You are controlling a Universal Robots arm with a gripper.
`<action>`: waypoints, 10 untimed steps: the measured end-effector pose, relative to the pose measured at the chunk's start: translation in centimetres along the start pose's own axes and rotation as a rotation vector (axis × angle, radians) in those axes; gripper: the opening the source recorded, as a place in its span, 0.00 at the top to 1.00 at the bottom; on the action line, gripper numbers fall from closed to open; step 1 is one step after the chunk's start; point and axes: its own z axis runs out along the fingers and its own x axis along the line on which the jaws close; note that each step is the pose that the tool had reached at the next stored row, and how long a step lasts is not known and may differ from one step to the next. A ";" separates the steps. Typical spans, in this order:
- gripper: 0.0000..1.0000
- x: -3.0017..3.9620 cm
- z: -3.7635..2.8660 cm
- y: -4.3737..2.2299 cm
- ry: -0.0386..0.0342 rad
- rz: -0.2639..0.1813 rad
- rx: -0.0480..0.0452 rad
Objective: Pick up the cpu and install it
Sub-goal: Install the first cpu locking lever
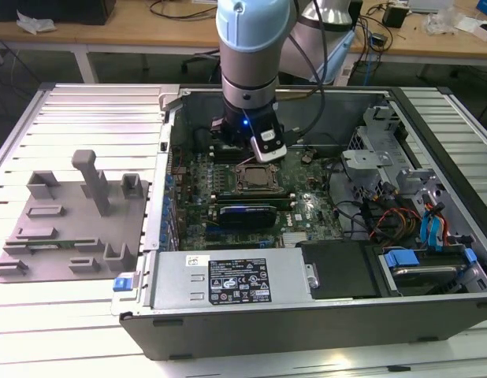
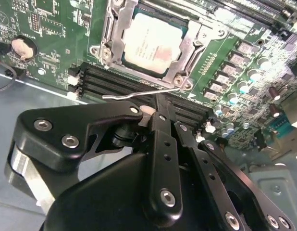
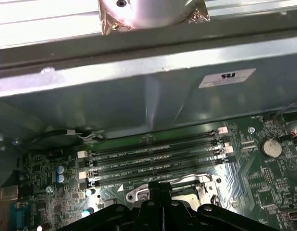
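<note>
Two questions: where is the cpu, and what is the claw doing?

— The cpu (image 2: 151,45), a small flat square chip with a pale silver-white metal top, lies in the dark square socket (image 2: 113,29), with the socket's silver metal frame around it. The socket sits on the green motherboard (image 2: 57,29) inside the open grey metal computer case (image 1: 306,323). The black claw (image 2: 160,103) has its fingertips pressed together with nothing between them.

How near is it to the chip?

— Near, but apart from it. In the second wrist view the tips hang over the long black memory slots (image 2: 110,79) next to the socket, just beside a thin silver wire lever (image 2: 129,95); whether they touch that lever I cannot tell. In the exterior view the pale blue and grey robot arm (image 1: 251,47) reaches straight down into the case, right by the socket. The case rests on a white ribbed desk (image 1: 54,331), and a flat grey plastic fixture plate with upright blocks (image 1: 70,213) lies on the desk at the exterior view's left, well apart from the arm.
</note>
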 end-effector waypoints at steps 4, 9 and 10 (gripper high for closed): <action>0.89 -0.36 0.17 0.28 -0.0034 0.008 0.0049; 0.89 -0.56 0.52 0.73 -0.0082 0.020 0.0125; 0.89 -0.54 0.58 0.86 -0.0087 0.021 0.0136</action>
